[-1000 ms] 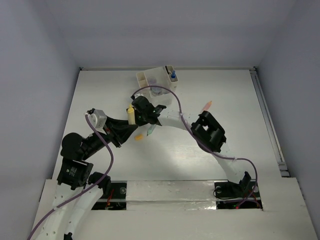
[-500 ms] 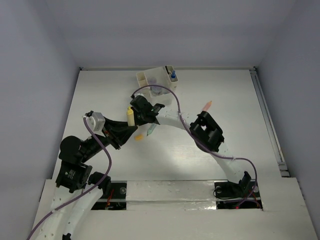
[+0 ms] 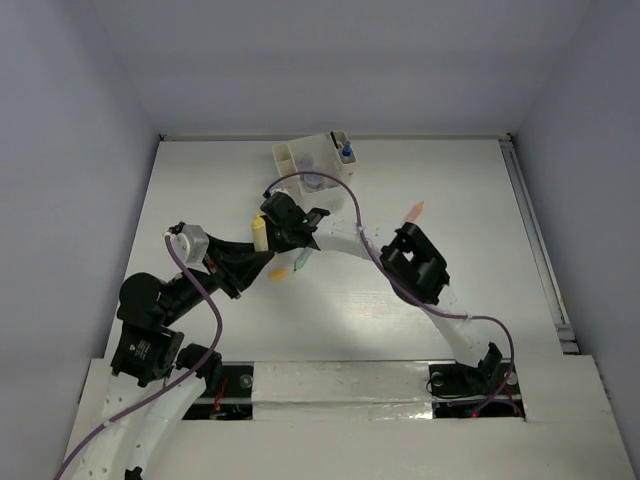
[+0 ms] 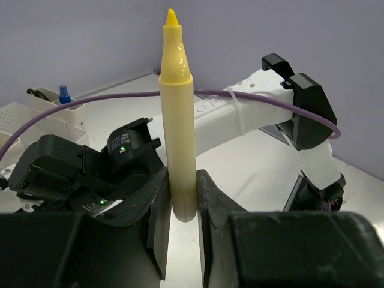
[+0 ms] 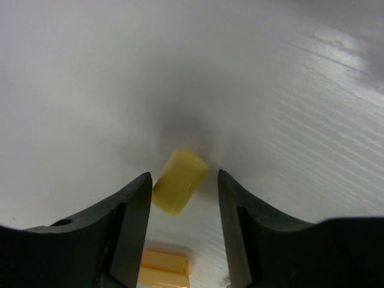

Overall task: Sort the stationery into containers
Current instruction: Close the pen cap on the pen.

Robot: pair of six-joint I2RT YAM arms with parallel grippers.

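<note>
Both arms reach inward, claws close together. The left claw clamps a marker; the right claw points down at the table, jaws apart.

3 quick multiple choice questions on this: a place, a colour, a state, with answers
1. Where is the blue-capped bottle? A) in the organizer B) lying on the table C) not in view
2. What colour is the marker in the left hand? A) green B) yellow C) pink
3. How is the left hand? A) open, empty B) shut on the marker C) out of view
Answers: 1 A, its cap pokes out of a compartment; 2 B, yellow from barrel to tip; 3 B, it clamps the barrel.
</note>
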